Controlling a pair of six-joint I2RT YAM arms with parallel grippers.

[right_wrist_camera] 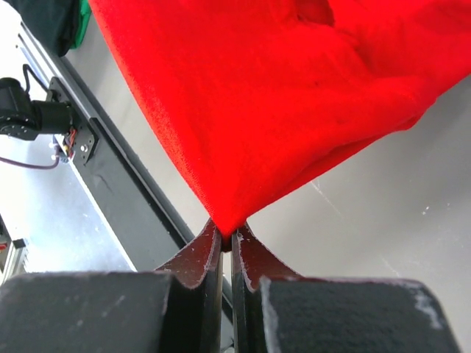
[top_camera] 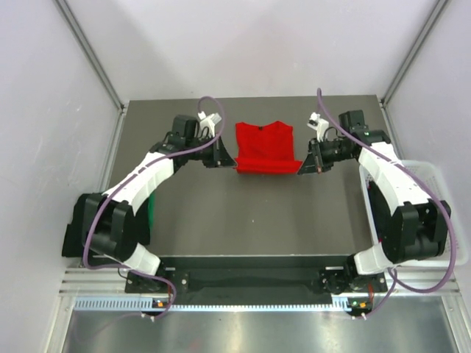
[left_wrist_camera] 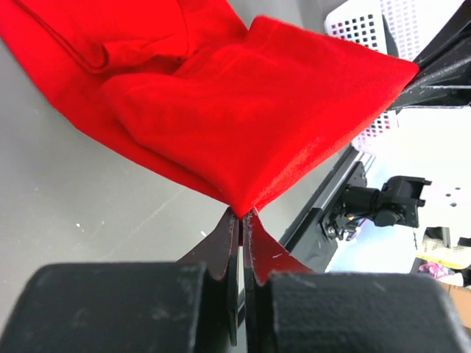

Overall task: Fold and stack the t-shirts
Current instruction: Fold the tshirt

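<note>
The bright red t-shirt (top_camera: 265, 147) lies half folded at the far middle of the table, its near edge lifted between both grippers. My left gripper (top_camera: 234, 168) is shut on the shirt's near left corner (left_wrist_camera: 241, 207). My right gripper (top_camera: 300, 169) is shut on the near right corner (right_wrist_camera: 227, 226). The red cloth (left_wrist_camera: 243, 110) fans out from the left jaws and sags onto the table; in the right wrist view the cloth (right_wrist_camera: 280, 95) does the same. A green shirt (top_camera: 152, 209) shows as a strip under the left arm; black and green cloth (right_wrist_camera: 51, 22) shows in the right wrist view's corner.
A white mesh basket (top_camera: 434, 184) stands at the table's right edge behind the right arm and also shows in the left wrist view (left_wrist_camera: 368, 29). The grey table (top_camera: 257, 220) has a black rail along its near edge.
</note>
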